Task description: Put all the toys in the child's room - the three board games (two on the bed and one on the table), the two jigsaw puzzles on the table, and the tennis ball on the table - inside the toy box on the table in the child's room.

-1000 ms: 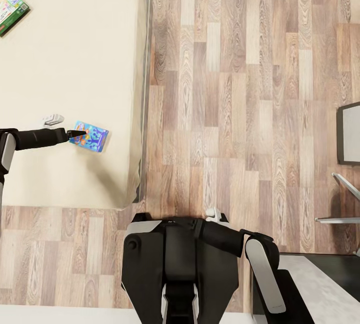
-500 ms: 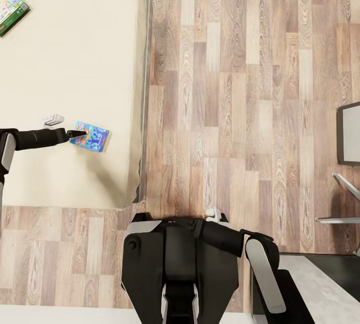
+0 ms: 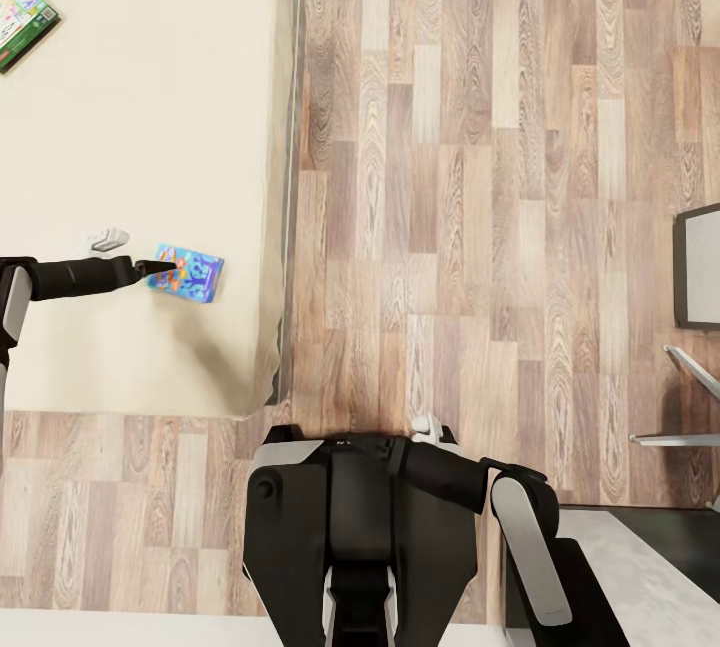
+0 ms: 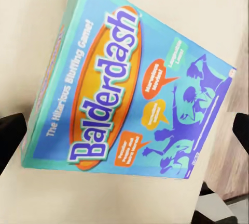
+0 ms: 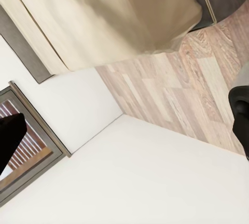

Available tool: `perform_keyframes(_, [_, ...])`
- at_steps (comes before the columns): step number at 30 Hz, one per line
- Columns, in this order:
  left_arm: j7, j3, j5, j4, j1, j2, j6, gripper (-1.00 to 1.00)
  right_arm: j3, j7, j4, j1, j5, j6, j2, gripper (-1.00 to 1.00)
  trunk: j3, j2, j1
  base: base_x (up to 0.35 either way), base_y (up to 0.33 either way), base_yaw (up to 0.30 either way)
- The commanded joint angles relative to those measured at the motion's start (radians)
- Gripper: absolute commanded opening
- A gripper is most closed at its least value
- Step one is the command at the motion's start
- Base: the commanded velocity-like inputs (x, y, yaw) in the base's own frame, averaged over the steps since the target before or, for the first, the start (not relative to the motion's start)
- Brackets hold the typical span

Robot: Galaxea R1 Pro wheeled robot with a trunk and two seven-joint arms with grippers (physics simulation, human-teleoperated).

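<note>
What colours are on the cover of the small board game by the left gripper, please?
Blue with a teal border and an orange oval: small board game, best in the left wrist view.

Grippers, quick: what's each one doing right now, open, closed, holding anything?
Left gripper: open, fingers either side of the blue board game on the bed, not clamped.
Right gripper: open, empty, tucked by the torso.

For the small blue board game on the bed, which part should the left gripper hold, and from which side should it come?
The blue board game lies flat on the bed, so its thin edges are probably the only graspable part. The left gripper already sits at the box's short edge facing the arm. I would pinch that edge between top and bottom faces, coming nearly level with the mattress.
</note>
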Motion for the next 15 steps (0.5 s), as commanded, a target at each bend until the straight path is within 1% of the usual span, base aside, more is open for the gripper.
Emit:
perform_keyframes(1, [-0.016, 0.003, -0.005, 0.0, 0.0, -0.001, 0.009, 1.0, -0.001, 0.009, 0.0, 0.0, 0.009, 0.004, 0.0, 1.0, -0.001, -0.002, 0.001, 0.0, 0.0, 0.0])
perform_keyframes(7, [-0.033, 0.002, -0.006, 0.0, 0.0, -0.001, 0.012, 1.0, -0.002, 0.009, 0.0, 0.0, 0.009, 0.004, -0.001, 1.0, -0.001, -0.002, 0.001, 0.0, 0.0, 0.0])
perform_keyframes(15, [-0.036, 0.003, -0.005, 0.0, 0.0, -0.001, 0.014, 1.0, -0.002, 0.009, 0.0, 0.0, 0.009, 0.003, -0.001, 1.0, -0.001, -0.002, 0.001, 0.0, 0.0, 0.0])
